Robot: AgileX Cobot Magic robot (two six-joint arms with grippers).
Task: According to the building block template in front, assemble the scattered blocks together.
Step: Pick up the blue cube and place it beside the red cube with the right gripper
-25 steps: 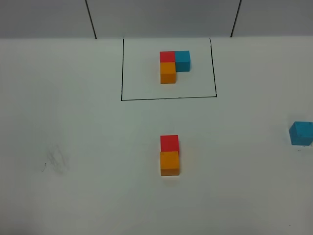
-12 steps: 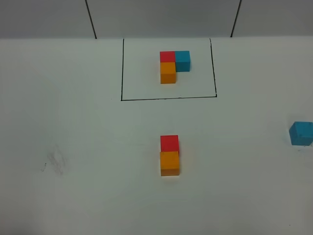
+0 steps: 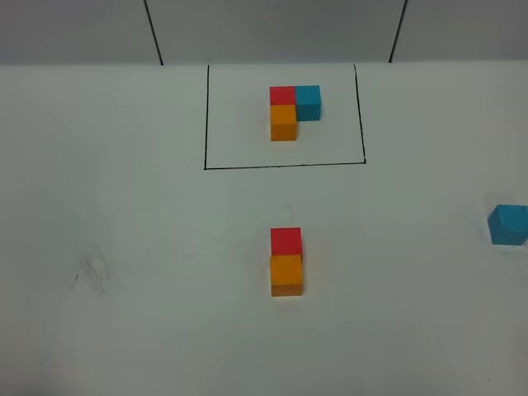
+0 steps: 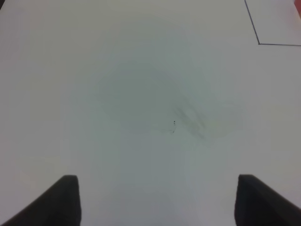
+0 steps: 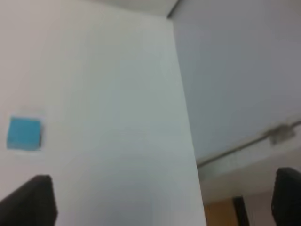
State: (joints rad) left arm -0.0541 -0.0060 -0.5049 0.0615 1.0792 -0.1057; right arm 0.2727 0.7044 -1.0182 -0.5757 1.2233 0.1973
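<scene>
The bench (image 3: 132,214) is looking matt white and smooth, wearing a faint grey scuff (image 4: 190,120) just ahead of the left claw (image 4: 157,200). That claw's fingers (image 4: 66,200) are showing dull black, plastic-looking. The blue cube (image 5: 24,133) ahead of the right claw (image 5: 164,200) is reading matt and smooth, evenly coloured.

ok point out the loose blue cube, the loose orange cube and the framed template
loose blue cube (image 3: 507,225): exterior high view, middle of its visible face
loose orange cube (image 3: 286,271): exterior high view, its top face
template (image 3: 284,120): exterior high view, top of its orange cube
</scene>
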